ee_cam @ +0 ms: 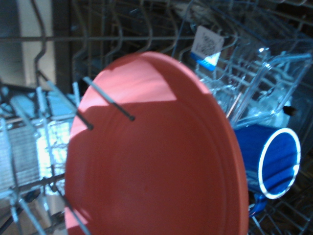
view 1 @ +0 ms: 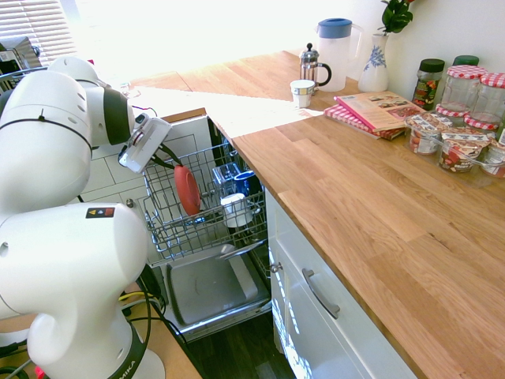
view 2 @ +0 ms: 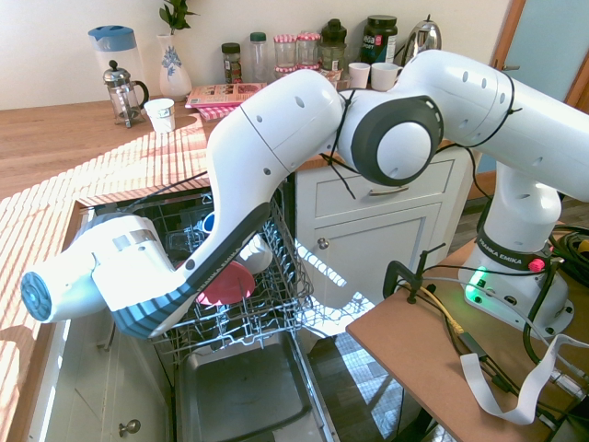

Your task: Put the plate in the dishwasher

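Observation:
The coral-red plate (view 1: 187, 189) stands on edge, slightly tilted, down among the tines of the dishwasher's (view 1: 207, 290) pulled-out wire rack (view 1: 167, 231). My gripper (view 1: 170, 161) reaches down from the upper left and is shut on the plate's top rim. In the second exterior view the plate (view 2: 230, 281) shows low in the rack (view 2: 276, 308), while my forearm hides the gripper. The wrist view is filled by the plate (ee_cam: 156, 161), with two dark rack tines (ee_cam: 110, 100) crossing in front of it.
A white cup (view 1: 235, 210), a blue cup (view 1: 245, 183) and a clear cutlery basket (view 1: 227, 174) sit in the rack just right of the plate. The open door (view 2: 244, 387) lies flat below. A wooden counter (view 1: 379, 213) and white cabinets border the dishwasher.

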